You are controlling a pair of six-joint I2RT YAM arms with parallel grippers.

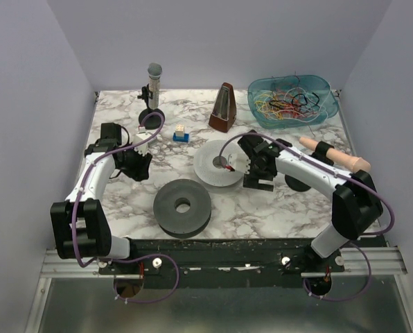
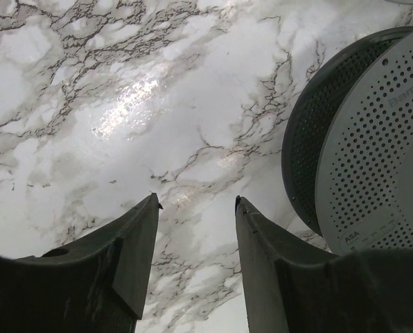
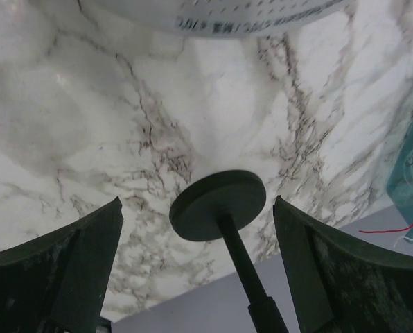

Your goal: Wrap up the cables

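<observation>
shows left gripper (image 2: 196, 201) parted, right gripper (image 3: 197, 201) spread wide, both empty. could drag whole clump of cables (image 1: 290, 104) from tub (image 1: 253, 104) when pulling one strand, seemingly knotted.

We see the table (image 2: 123, 104) top smooth and glossy, marble-patterned, catching glare. The metronome (image 1: 223, 107) looks like polished brown wood. Right of the metronome, a translucent teal plastic basket (image 1: 256, 97) holds thin cables (image 1: 293, 103). In front of the metronome, a pale reel (image 1: 208, 166) is matt perforated plastic. The left gripper (image 2: 196, 202) has matt black, grainy fingers (image 2: 134, 250).
</observation>
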